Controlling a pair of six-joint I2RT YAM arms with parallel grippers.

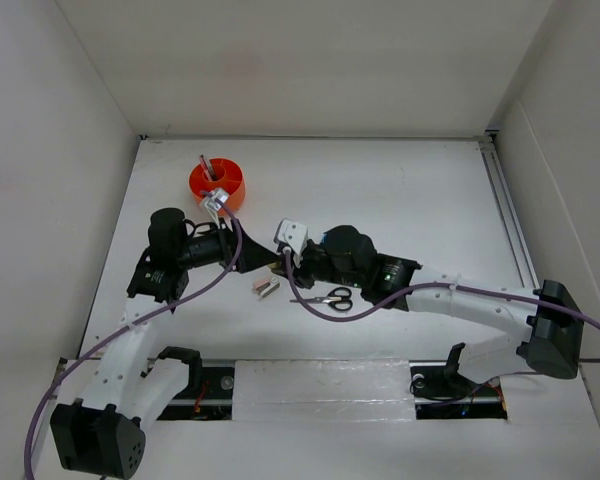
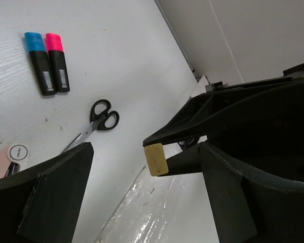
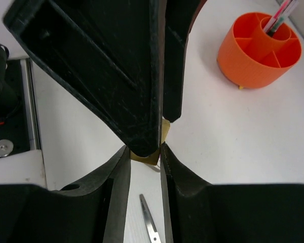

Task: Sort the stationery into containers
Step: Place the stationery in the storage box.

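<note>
My right gripper (image 3: 143,147) is shut on the tan eraser (image 3: 148,155), which also shows in the left wrist view (image 2: 155,159). My left gripper (image 2: 144,152) is open, its fingers wide apart on either side of the eraser. Both grippers meet above mid-table (image 1: 280,265). The orange tub (image 1: 217,184) stands at the back left, with a red pen (image 1: 204,163) upright in it; it shows again in the right wrist view (image 3: 243,61). The scissors (image 2: 102,116), the blue-capped highlighter (image 2: 39,63), the pink-capped highlighter (image 2: 57,61) and the stapler (image 2: 12,156) lie on the table.
White walls close in the table on three sides. A metal rail (image 1: 510,220) runs along the right edge. A shiny taped strip (image 1: 320,385) lies at the near edge between the arm bases. Purple cables (image 1: 230,262) loop off both arms.
</note>
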